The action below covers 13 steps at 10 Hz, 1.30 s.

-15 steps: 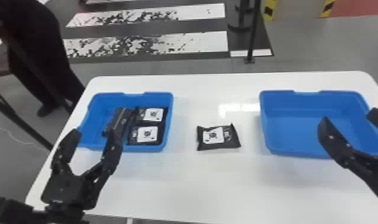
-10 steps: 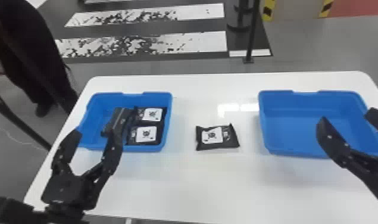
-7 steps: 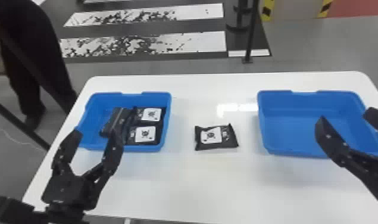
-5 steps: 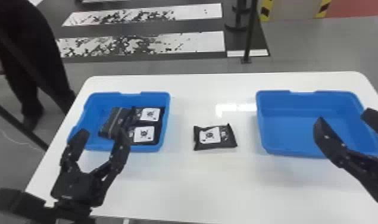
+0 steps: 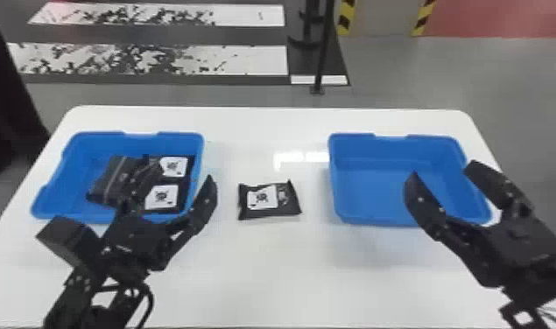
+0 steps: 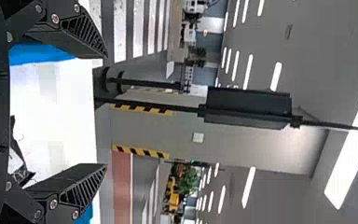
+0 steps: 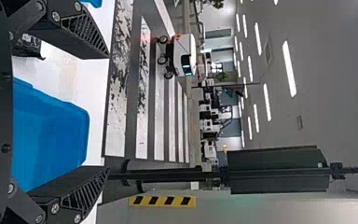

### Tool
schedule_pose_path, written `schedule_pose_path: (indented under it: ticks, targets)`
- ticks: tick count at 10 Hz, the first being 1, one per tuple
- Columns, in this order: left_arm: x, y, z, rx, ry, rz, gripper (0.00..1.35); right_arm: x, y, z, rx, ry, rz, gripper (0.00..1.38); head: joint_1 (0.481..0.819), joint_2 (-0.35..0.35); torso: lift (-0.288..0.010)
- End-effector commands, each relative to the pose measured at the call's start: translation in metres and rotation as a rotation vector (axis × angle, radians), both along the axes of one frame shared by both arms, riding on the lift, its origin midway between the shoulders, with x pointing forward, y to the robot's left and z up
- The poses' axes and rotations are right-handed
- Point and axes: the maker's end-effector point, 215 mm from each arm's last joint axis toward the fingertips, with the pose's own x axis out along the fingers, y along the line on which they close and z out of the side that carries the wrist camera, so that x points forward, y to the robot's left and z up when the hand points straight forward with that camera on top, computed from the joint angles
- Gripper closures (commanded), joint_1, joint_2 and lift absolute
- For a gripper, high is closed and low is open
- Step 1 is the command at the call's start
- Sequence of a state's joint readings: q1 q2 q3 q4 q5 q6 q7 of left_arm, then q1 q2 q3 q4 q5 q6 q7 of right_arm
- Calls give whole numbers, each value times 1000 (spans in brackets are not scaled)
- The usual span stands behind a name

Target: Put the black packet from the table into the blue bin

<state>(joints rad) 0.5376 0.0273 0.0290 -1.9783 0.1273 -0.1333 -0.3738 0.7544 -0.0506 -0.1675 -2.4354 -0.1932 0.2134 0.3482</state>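
The black packet (image 5: 270, 202) lies flat on the white counter (image 5: 263, 271), between a left blue bin (image 5: 84, 148) and a right blue bin (image 5: 368, 151) and apart from both. Set alone there, label upward, it seems laid out so that either arm could fetch it; being flat, its edges may offer little to grip until the fingers straddle it closely.

The left gripper (image 5: 184, 173) hangs above the near side of its bin, jaws spread wide with nothing between them. It is the nearer one, so I judge it the likelier picker, with the approach being the step in hand. The right gripper (image 5: 442, 169) waits over the right bin, its jaws also wide apart and holding nothing.

Inside the left bin are two labelled black packets (image 5: 161, 197) and a dark pouch (image 5: 114, 175), which suggests, without proving, that the loose one belongs there. Its white label (image 5: 262, 197) bears a dark skull-like emblem; the small marks around that are unreadable.
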Motion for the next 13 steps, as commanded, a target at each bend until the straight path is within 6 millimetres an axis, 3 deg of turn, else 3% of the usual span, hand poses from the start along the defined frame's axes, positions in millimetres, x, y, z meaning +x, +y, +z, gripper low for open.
schedule_pose_path:
  ticks: [1, 4, 6, 8, 11, 12, 13]
  targets:
    - [24, -28, -14, 37, 11, -62, 208, 0, -1, -1, 1, 3, -2, 173, 695, -50, -110]
    - [59, -101, -48, 92, 37, -215, 208, -1, -2, -3, 2, 8, -3, 173, 695, -143, -110]
    - [72, -133, -100, 173, 126, -290, 208, -1, -2, -5, 4, 10, -3, 173, 695, -196, -110]
    - [79, -138, -133, 278, 186, -314, 208, -1, -2, -6, 6, 12, -3, 173, 695, -232, -110]
    - [92, -137, -163, 360, 249, -323, 208, -1, -2, -7, 12, 14, -3, 173, 695, -237, -110]
    - [92, -132, -175, 374, 293, -317, 252, -1, -2, -7, 14, 14, -3, 173, 695, -235, -110]
    - [89, -128, -188, 371, 350, -316, 492, -2, -2, -8, 16, 16, -3, 173, 695, -230, -110]
